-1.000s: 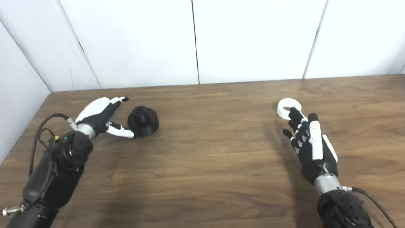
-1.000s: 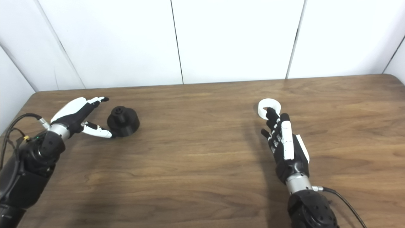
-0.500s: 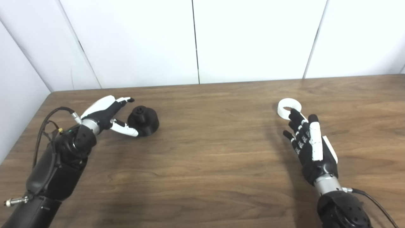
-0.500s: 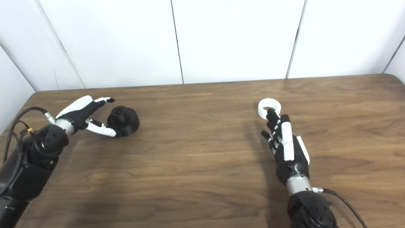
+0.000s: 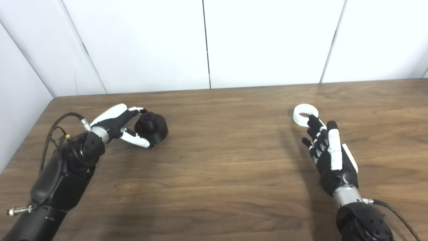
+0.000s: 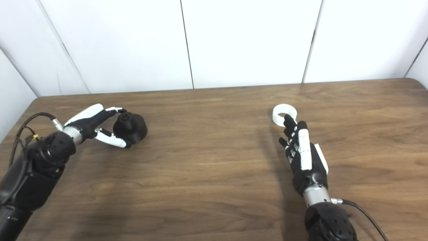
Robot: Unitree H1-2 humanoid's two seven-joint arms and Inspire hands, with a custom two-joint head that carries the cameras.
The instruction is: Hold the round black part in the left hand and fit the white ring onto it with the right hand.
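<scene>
Left hand fingers spread around black part, contact unclear; right hand fingers apart, fingertip overlapping white ring.

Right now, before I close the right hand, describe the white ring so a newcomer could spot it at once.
On the wooden table, look to the right half, just beyond the fingertips of the right hand. The white ring lies flat there, a small thick hoop with an open centre. It is the only white loose piece; the round black part sits far left.
</scene>
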